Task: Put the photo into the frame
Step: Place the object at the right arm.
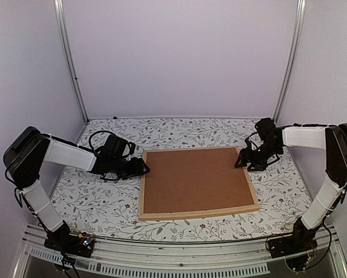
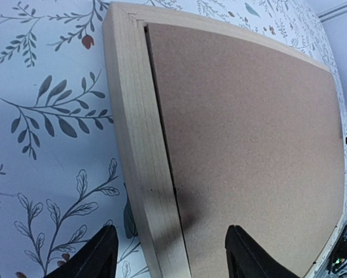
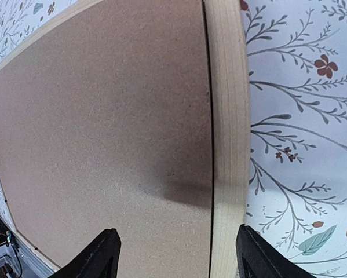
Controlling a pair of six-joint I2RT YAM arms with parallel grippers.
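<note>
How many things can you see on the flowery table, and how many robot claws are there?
wooden frame: 1
brown backing board: 1
robot claws: 2 (left claw, right claw)
Total: 4

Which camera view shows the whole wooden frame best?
The top external view: the frame lies flat with all four wooden sides visible. The left wrist view shows mainly its left strip and one corner; the right wrist view shows mainly its right strip.
</note>
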